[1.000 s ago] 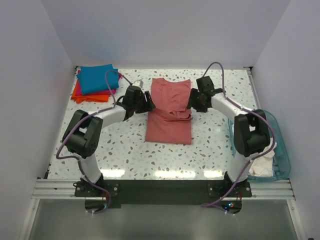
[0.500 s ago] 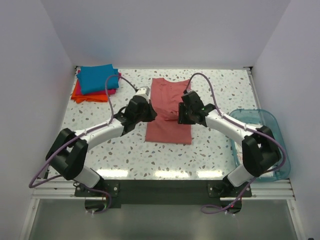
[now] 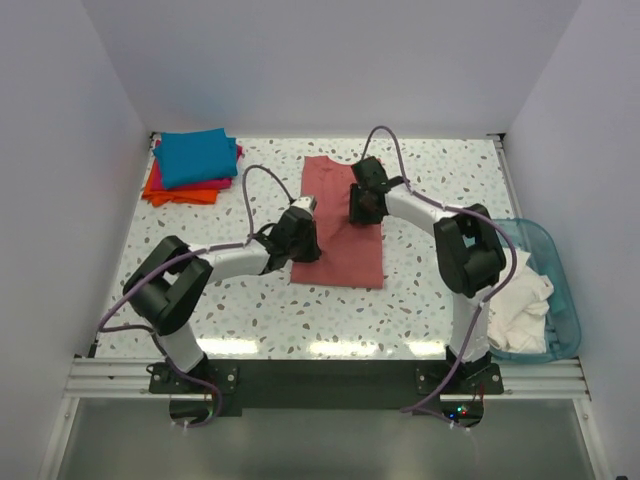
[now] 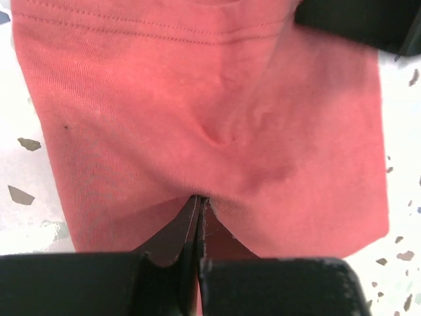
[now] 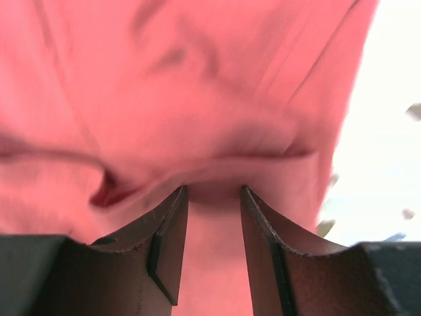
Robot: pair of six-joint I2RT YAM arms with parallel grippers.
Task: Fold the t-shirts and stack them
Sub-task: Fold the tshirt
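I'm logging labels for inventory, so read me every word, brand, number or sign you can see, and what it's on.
None: no text can be read in any view.
The salmon-red t-shirt, the folded teal-blue t-shirt, magenta-pink t-shirt and orange t-shirt are plain.
The translucent blue tub bears no label.
The left arm and right arm show no legible marking.

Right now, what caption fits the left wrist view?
Left gripper shut, pinching the salmon-red t-shirt spread on the speckled table.

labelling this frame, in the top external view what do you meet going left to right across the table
stack of folded t-shirts → salmon-red t-shirt → blue tub
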